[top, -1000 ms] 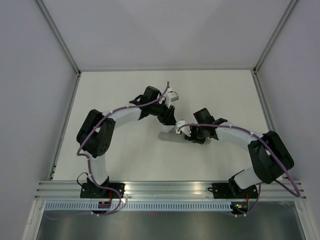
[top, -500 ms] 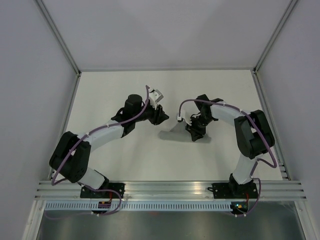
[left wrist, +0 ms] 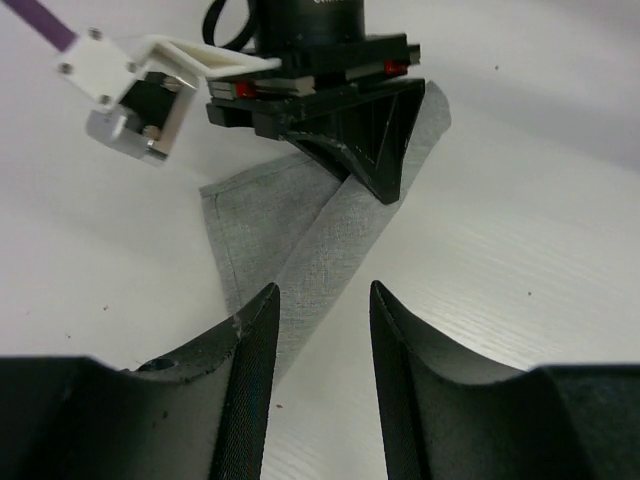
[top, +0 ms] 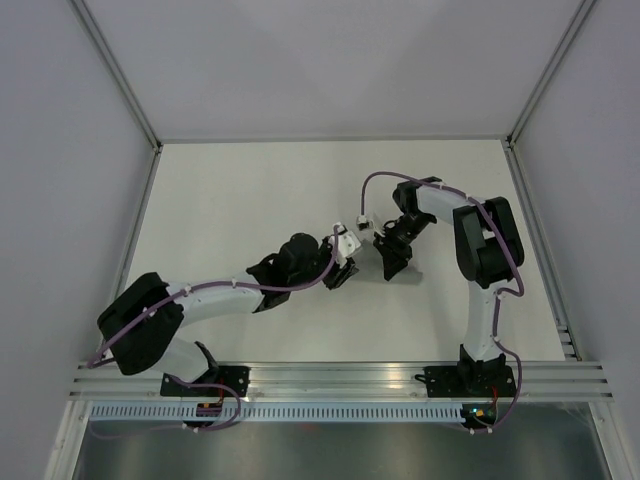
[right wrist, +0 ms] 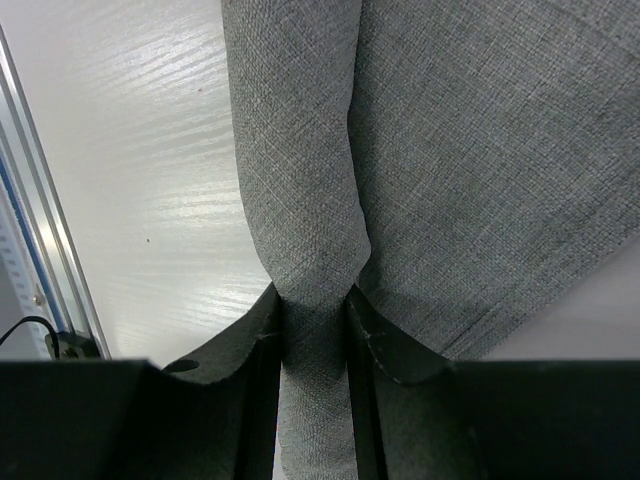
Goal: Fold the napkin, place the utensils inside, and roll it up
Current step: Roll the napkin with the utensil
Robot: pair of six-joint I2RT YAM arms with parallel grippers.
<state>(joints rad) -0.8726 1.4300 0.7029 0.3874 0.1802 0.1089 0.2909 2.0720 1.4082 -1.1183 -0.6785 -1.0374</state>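
Napkin point(right wrist: 450, 150) in right tool point(right wrist: 312, 305) (edge flat)

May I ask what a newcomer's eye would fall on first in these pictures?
The grey napkin stands out first: one long fold of it is pinched in the right tool, right of the middle of the white table. Facing it from the left, the left tool hangs open at the other end of that fold, gripping nothing.
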